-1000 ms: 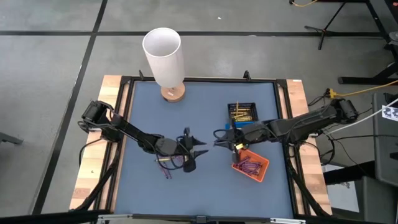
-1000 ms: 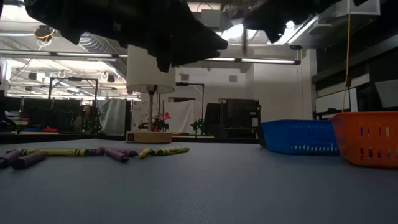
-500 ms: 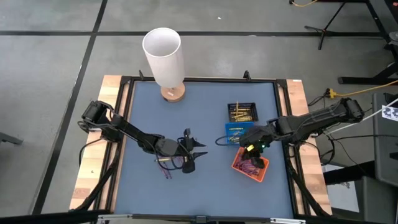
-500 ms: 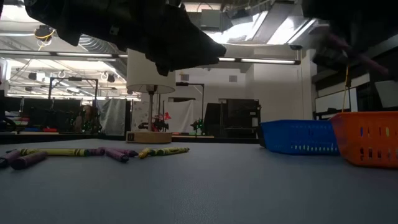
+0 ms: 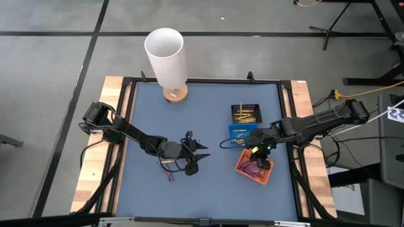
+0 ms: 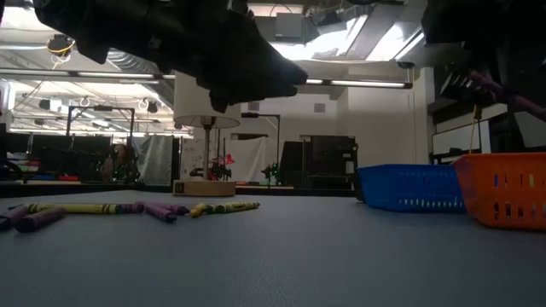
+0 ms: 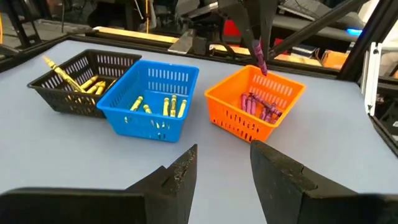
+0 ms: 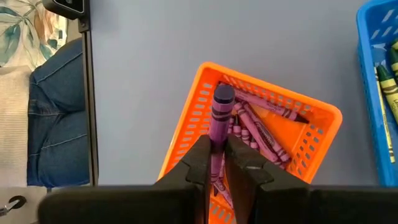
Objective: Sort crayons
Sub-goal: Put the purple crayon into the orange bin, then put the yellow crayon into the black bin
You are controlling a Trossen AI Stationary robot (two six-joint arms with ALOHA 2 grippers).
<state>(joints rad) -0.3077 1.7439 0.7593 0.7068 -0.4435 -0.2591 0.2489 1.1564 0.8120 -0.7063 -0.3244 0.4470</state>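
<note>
Looking down, high view: the right gripper (image 5: 258, 150) sits right of centre, over the upper edge of the orange tray (image 5: 264, 173), with the blue tray (image 5: 237, 132) just above it in the frame and the black tray (image 5: 246, 114) above that.
Left arm, high view: the left gripper (image 5: 201, 148) waits near the middle of the frame, its fingers spread apart; a few loose crayons (image 5: 168, 176) lie just below and left of it on the blue-grey table (image 5: 208, 195).
Lamp, high view: a white lampshade (image 5: 166, 57) on a wooden base stands at the table's upper left.
Low view, floor of the scene: loose crayons (image 6: 102, 208), yellow and purple, lie in a row at the lower left of the frame.
Low view, right side: the blue tray (image 6: 408, 188) and the orange tray (image 6: 506, 189) stand side by side at the right edge; above the orange one a purple crayon (image 6: 505, 93) hangs tilted under the dark arm.
Left wrist view: the left gripper (image 7: 222, 168) has its two dark fingers apart at the bottom of the frame; beyond them stand the black tray (image 7: 84, 81), blue tray (image 7: 155, 99) and orange tray (image 7: 255, 102) in a row, yellow sticks in the first two, purple ones in the third.
Left wrist view, upper centre: the purple crayon (image 7: 257, 58) points down at the orange tray from the other arm's tip.
Right wrist view: the right gripper (image 8: 217, 163) is clamped on the purple crayon (image 8: 219, 121), held upright over the orange tray (image 8: 199, 106), where more purple ones lie.
Right wrist view, left edge: a person's jeans (image 8: 56, 112) show beside the table.
</note>
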